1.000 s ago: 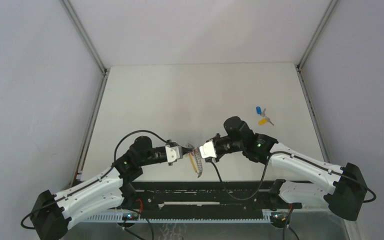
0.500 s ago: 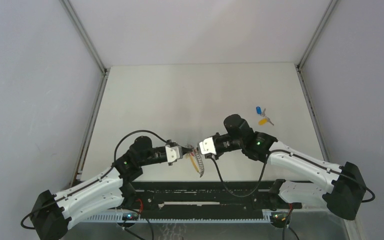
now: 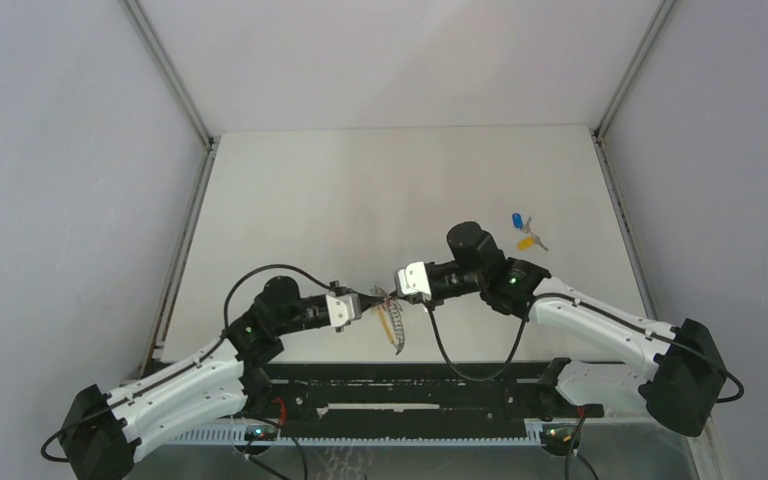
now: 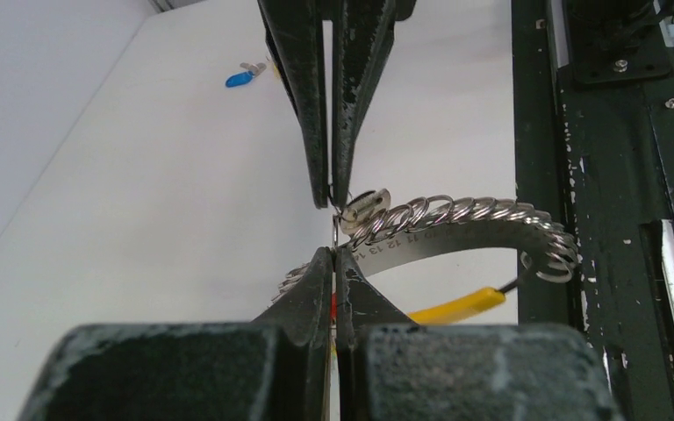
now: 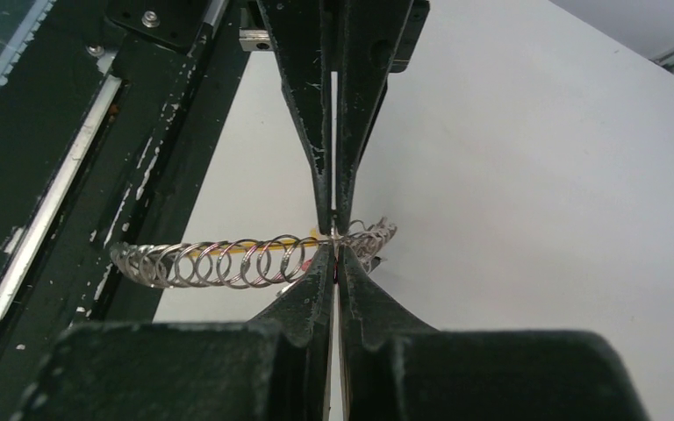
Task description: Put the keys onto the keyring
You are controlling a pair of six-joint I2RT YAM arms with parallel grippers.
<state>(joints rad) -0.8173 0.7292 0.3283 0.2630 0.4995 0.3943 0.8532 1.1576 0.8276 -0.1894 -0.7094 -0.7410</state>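
Top external view: the two end effectors now meet tip to tip at the keyring (image 3: 393, 322).
The left end effector (image 3: 374, 302) has stayed in place, its jaws pressed shut on the keyring's top loop. The right end effector (image 3: 393, 296) has slid in from 3 o'clock, and its jaws, all but closed, pinch thin metal at that same end. I judge the ring is being steadied or pried for threading, with no key fetched yet. The keyring hangs from both grips above the desk (image 3: 360, 200), its long axis running roughly 12 to 6 o'clock and its free end drooping toward 5 o'clock. The keys (image 3: 523, 230) lie well apart at 2 o'clock, too small to tell which way they point.
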